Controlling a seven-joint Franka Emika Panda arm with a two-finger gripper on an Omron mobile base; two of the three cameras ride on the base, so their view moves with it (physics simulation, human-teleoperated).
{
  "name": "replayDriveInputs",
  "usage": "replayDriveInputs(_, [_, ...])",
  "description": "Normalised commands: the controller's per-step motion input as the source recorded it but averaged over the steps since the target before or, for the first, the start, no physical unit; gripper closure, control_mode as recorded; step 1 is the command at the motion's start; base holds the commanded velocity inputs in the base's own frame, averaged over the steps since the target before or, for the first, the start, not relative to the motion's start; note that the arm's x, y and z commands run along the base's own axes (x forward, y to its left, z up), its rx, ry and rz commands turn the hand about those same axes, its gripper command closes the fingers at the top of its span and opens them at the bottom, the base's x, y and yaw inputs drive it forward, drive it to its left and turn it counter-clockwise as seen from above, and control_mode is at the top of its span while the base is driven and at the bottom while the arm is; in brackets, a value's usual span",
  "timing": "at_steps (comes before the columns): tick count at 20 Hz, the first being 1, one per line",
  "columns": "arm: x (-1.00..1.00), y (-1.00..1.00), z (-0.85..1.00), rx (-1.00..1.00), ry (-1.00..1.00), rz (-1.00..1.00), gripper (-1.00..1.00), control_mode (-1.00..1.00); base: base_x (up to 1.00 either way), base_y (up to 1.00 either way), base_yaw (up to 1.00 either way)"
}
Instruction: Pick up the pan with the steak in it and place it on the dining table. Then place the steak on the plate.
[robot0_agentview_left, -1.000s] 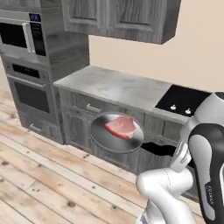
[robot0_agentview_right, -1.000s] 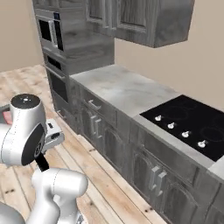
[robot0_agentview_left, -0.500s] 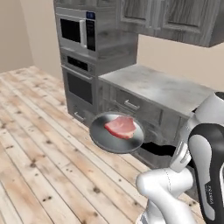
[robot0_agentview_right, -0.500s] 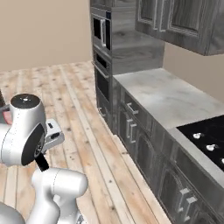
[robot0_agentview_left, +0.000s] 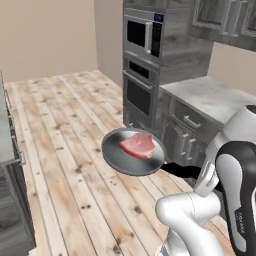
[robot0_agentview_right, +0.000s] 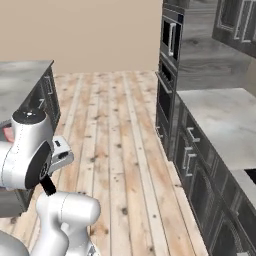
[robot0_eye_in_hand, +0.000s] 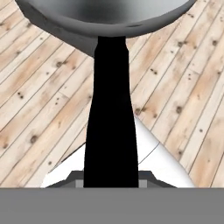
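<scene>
- Left base view showed a wood plank floor (robot0_agentview_left: 60, 130) stretching under everything, with the pan held in the air above it.
- Beyond the pan stood a tall grey oven tower (robot0_agentview_left: 155, 60), with a microwave over a wall oven.
- To the right of the pan ran a grey cabinet run with a marble-look tabletop (robot0_agentview_left: 210, 97); in the right base view the same tabletop (robot0_agentview_right: 220, 120) lay along the right side.
- Left of the pan, at the frame edge, the corner of another grey tabletop (robot0_agentview_left: 6, 135) came in; the right base view showed it as well (robot0_agentview_right: 22, 75).
- The pan (robot0_agentview_left: 133, 151), round and grey, hung level, clear of every tabletop, its black handle (robot0_agentview_left: 180, 171) running back toward the white arm.
- The steak (robot0_agentview_left: 137, 145), pinkish-red with a paler edge, lay flat inside the pan, a little toward the far rim.
- In the hand view the black handle (robot0_eye_in_hand: 110, 113) ran straight up from the bottom edge to the pan's grey near rim.
- The end effector itself was partly hidden behind the arm and the handle; its jaws were closed down on the pan's handle, carrying the pan.
</scene>
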Motion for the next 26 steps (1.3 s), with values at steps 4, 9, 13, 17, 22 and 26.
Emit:
replayDriveInputs(4, [0.00,0.00,0.00,0.00,0.00,0.00,1.00,1.00,-0.07,-0.10,0.24])
replayDriveInputs(9, [0.00,0.00,0.00,0.00,0.00,0.00,1.00,1.00,0.00,0.00,0.00])
replayDriveInputs(13, [0.00,0.00,0.00,0.00,0.00,0.00,1.00,1.00,-0.09,-0.01,0.22])
replayDriveInputs(17, [0.00,0.00,0.00,0.00,0.00,0.00,1.00,1.00,-0.20,0.00,0.44])
replayDriveInputs(22, [0.00,0.00,0.00,0.00,0.00,0.00,1.00,1.00,-0.17,0.00,0.45])
replayDriveInputs(26, [0.00,0.00,0.00,0.00,0.00,0.00,1.00,1.00,-0.18,-0.01,0.44])
